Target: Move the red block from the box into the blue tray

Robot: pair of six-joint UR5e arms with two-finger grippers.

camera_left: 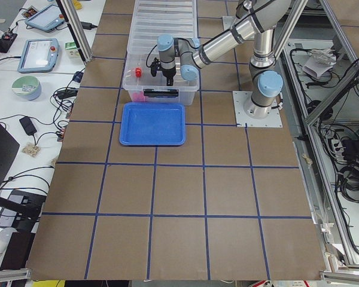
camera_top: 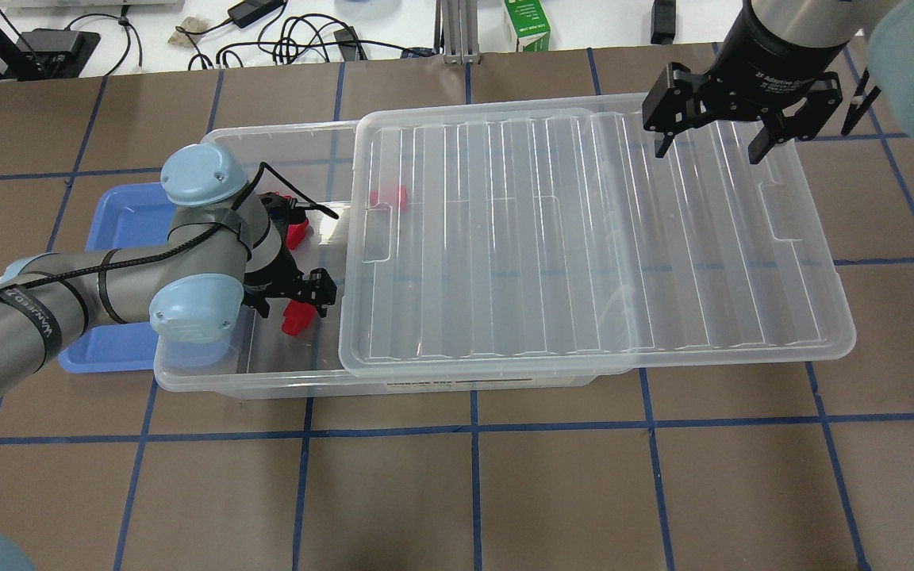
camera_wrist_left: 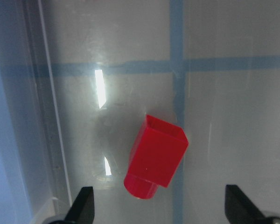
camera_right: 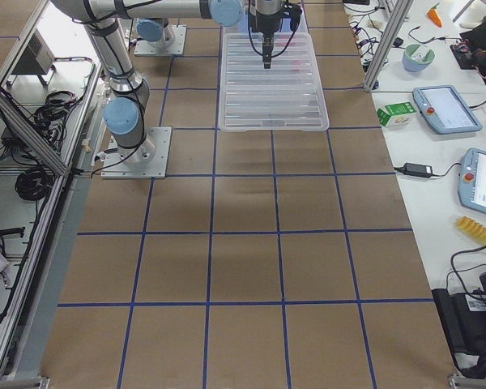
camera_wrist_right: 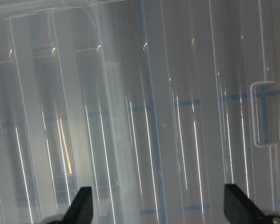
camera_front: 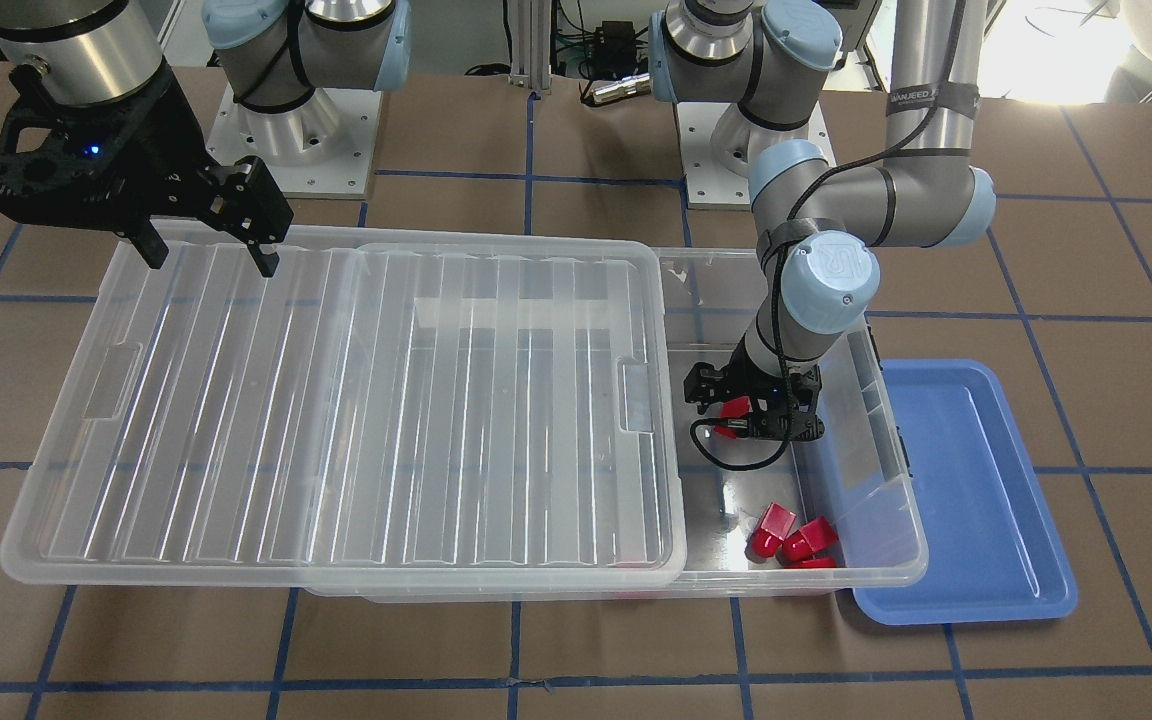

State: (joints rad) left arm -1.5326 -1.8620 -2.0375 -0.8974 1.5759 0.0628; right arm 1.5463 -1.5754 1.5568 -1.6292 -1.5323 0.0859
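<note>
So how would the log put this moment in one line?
left gripper: open, over red block on box floor | right gripper: open, above lid | blue tray: empty

Spare red blocks (camera_front: pixel 796 538) bunched tog.; green carton (camera_top: pixel 526 24), 2 pendants (camera_left: pixel 39 55) on side bench (camera_right: pixel 437 150).

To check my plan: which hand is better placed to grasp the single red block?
Left. The left hand is open inside the box, directly above the red block; the right hand hovers over the lid, far from it.
</note>
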